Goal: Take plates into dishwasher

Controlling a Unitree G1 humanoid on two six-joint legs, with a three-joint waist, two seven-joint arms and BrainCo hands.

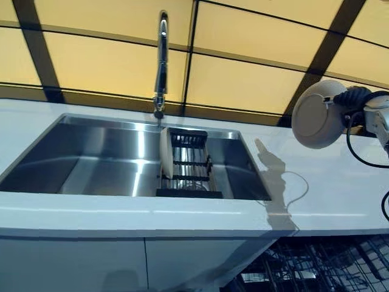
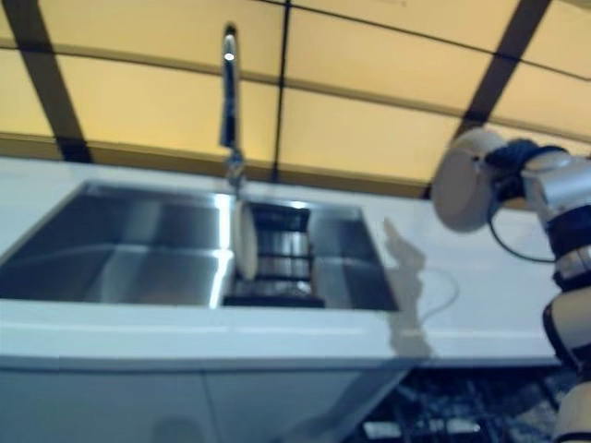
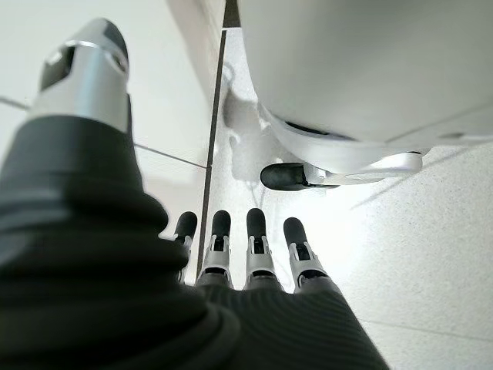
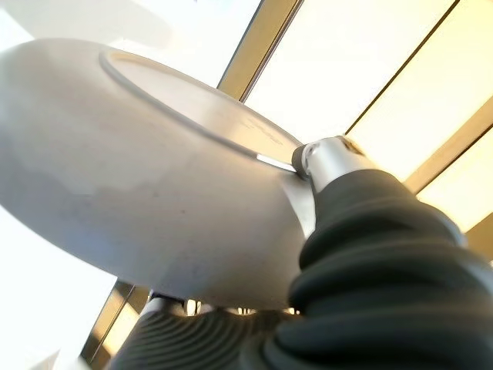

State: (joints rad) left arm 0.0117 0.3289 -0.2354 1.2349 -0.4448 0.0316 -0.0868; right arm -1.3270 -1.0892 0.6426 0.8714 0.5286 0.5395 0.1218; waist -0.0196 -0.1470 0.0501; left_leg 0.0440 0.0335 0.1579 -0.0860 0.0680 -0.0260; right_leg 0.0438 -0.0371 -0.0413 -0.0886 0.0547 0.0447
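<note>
I hold one plate (image 1: 316, 115) in my right hand (image 4: 339, 231), thumb pinching the rim, lifted over the right end of the counter (image 1: 328, 182) to clear it toward the dishwasher rack (image 1: 316, 267) below | plate: off-white, round, tilted on edge | left hand (image 3: 254, 247): fingers straight, empty, hanging low.

white counter (image 1: 328, 188), steel sink (image 1: 97, 158) set in.

- The right hand (image 1: 358, 100) is raised at about 3 o'clock in the head views, its arm entering from the right edge, thumb and fingers clamped on a plate's (image 1: 315, 115) rim.
- The left hand (image 3: 231, 254) shows only in its wrist view, hanging with straight, relaxed fingers (image 3: 258, 231), holding nothing.
</note>
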